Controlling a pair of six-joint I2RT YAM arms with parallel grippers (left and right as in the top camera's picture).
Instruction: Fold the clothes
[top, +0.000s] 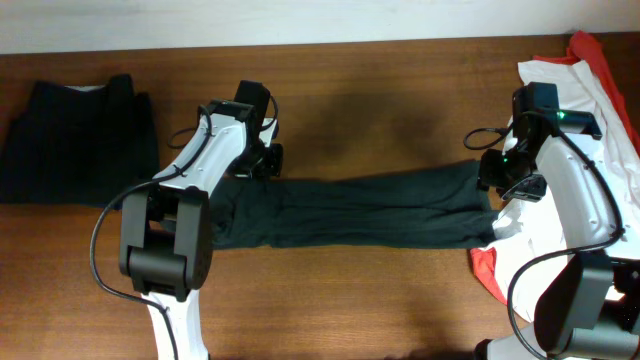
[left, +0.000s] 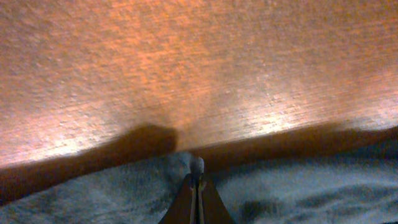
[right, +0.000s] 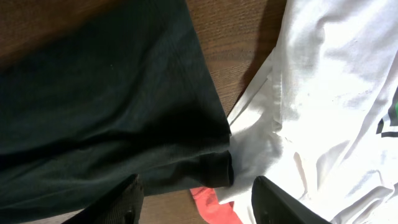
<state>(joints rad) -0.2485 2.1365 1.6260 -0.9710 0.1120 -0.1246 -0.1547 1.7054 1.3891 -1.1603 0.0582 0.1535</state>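
A dark green pair of trousers (top: 350, 212) lies stretched flat across the middle of the table. My left gripper (top: 258, 163) is at its top edge, in from the left corner, shut on the edge of the cloth (left: 197, 167). My right gripper (top: 508, 190) is open above the trouser leg ends (right: 205, 168), with nothing between its fingers (right: 196, 199). The hem lies over a white garment (right: 323, 93) and a red one (right: 214, 202).
A folded dark garment (top: 75, 140) lies at the far left. A pile of white (top: 590, 110) and red (top: 605, 55) clothes lies at the right edge, with a red piece (top: 488, 268) by the trouser ends. Bare wooden table (top: 380, 110) lies behind.
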